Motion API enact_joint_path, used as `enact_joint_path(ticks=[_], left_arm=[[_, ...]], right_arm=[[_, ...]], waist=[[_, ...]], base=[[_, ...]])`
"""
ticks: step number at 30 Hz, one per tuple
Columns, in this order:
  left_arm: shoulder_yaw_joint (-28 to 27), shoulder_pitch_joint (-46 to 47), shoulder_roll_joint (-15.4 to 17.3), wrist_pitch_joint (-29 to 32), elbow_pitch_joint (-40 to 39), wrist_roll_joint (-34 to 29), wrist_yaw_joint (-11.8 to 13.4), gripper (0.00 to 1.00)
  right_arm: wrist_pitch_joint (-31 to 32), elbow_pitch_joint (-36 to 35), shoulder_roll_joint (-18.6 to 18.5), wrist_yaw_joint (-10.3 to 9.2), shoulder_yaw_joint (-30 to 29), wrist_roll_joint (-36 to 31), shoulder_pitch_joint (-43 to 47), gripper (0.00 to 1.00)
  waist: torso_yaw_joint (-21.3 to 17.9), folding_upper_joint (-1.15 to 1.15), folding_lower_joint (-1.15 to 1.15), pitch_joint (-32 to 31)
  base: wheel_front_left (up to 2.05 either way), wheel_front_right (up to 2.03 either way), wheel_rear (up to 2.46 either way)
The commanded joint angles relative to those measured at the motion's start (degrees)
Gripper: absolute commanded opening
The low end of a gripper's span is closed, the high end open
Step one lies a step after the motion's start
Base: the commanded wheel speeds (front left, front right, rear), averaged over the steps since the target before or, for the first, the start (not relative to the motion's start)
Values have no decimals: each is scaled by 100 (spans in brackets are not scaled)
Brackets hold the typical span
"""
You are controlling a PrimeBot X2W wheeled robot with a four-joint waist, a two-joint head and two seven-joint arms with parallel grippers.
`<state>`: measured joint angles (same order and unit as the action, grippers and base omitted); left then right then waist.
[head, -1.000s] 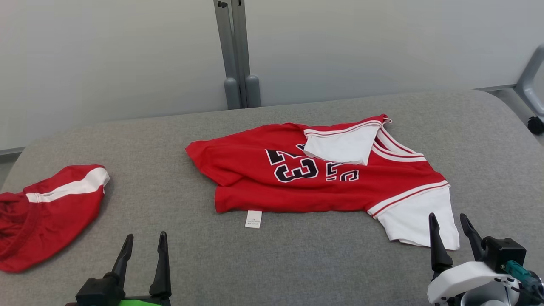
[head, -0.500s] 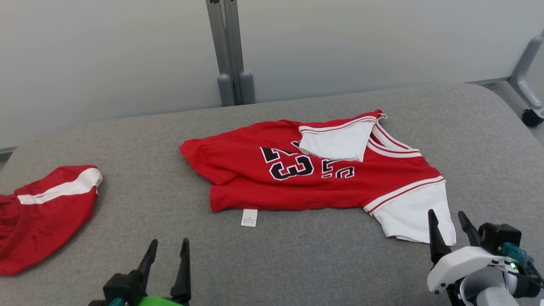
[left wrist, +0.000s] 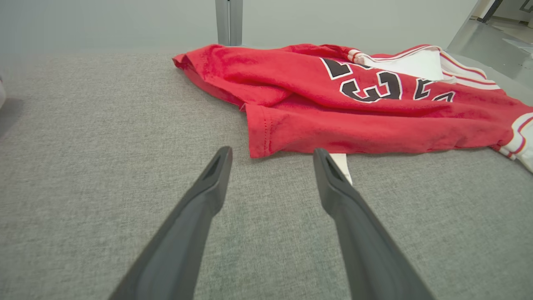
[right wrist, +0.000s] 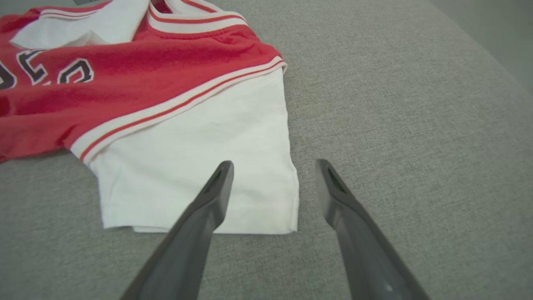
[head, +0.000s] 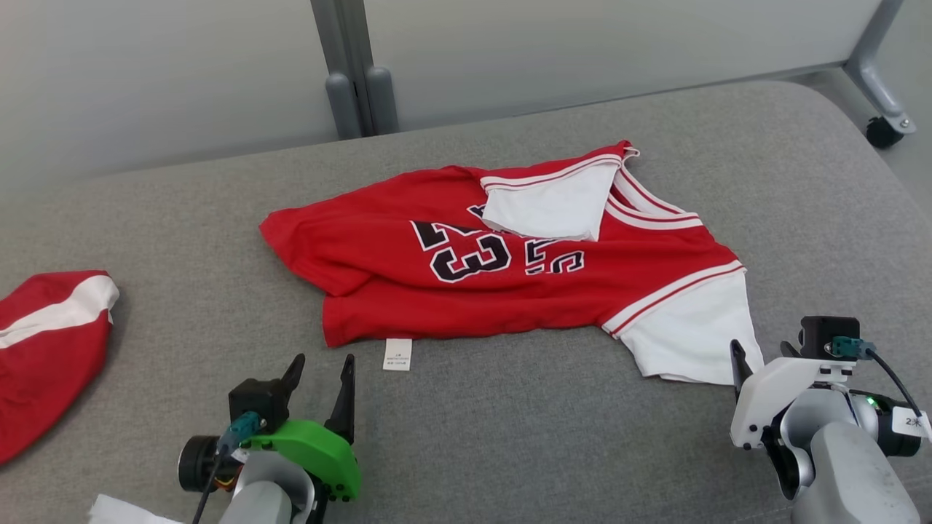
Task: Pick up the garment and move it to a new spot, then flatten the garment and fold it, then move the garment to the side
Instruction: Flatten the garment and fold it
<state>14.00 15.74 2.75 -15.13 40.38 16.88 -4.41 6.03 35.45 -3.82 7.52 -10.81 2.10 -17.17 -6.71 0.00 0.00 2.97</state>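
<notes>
The robot is closing in to grab the red jersey [head: 510,291].
Left gripper [head: 324,360], wide open, is coming closer, hem [left wrist: 291,143] just ahead; right gripper [head: 761,353], wide open, is hanging over the white sleeve [right wrist: 187,158].

Left gripper [head: 324,360] moves in
It has come forward, tips now just short of the jersey [head: 451,306] hem; head camera tipped down.
</notes>
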Motion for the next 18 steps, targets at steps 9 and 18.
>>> enact_joint_path(ticks=[9, 18], left_arm=[[115, 745, 27, -2, 578, 53, 209, 100], [52, 925, 27, -3, 751, 105, 404, 100]], right_arm=[[160, 589, 77, -7, -302, -460, -492, 100], [-60, 1118, 100, -7, -172, -322, -722, 100]], waist=[[-259, 0, 0, 629], [-254, 0, 0, 751]], base=[[0, 0, 0], [0, 0, 0]])
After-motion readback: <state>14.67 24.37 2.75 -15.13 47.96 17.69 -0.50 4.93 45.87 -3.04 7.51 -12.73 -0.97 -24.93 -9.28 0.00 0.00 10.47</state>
